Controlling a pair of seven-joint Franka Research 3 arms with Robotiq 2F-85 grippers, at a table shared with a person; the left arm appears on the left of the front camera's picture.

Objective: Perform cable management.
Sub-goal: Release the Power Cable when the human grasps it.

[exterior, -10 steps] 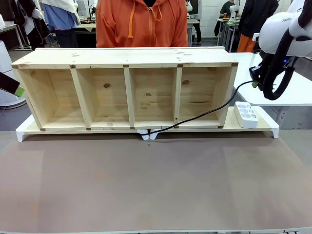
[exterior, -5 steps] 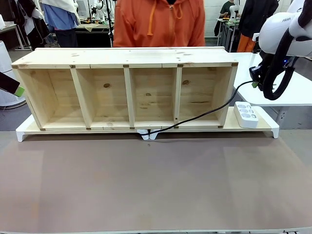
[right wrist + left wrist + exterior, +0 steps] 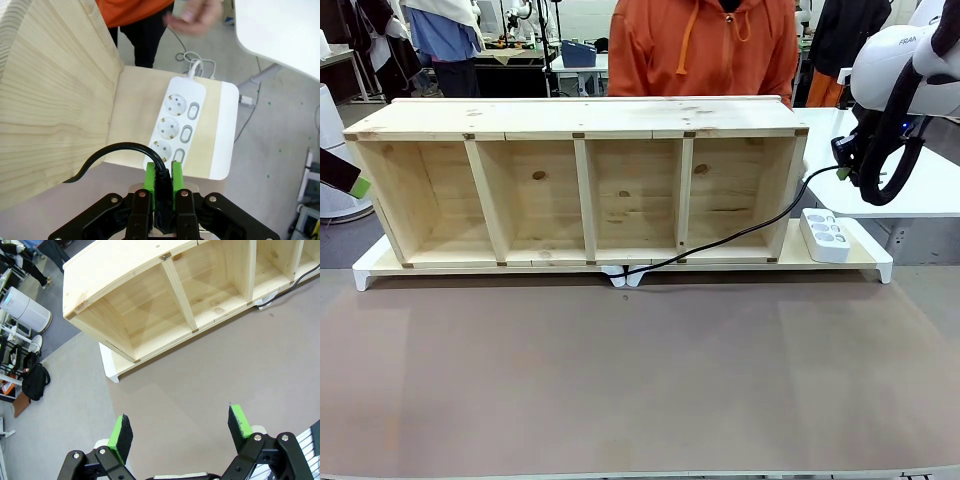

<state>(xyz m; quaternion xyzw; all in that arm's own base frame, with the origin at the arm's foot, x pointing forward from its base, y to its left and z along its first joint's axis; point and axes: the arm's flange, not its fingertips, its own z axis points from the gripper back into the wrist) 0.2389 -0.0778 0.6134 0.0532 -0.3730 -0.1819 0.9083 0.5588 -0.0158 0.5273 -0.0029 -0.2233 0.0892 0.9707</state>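
The thin black cable (image 3: 740, 232) runs from under the middle of the wooden shelf (image 3: 580, 120) across its rightmost compartment and up to my right gripper (image 3: 841, 170), beside the shelf's right end. In the right wrist view that gripper (image 3: 161, 175) is shut on the cable's black plug end (image 3: 161, 186), and the cable (image 3: 112, 150) loops off to the left. It hangs above the white power strip (image 3: 182, 125). My left gripper (image 3: 180, 432) is open, holds nothing, and hovers over the brown table left of the shelf (image 3: 165, 290). One of its green pads (image 3: 359, 187) shows at the far left edge.
The power strip (image 3: 825, 235) lies on the white base board (image 3: 875, 262) right of the shelf. A person in an orange hoodie (image 3: 705, 50) stands behind the shelf, with a hand (image 3: 197, 17) above the strip's far end. The brown table surface (image 3: 640, 370) stretches in front.
The person behind the shelf has stepped to the right. Both arms and the cable have stayed where they were.
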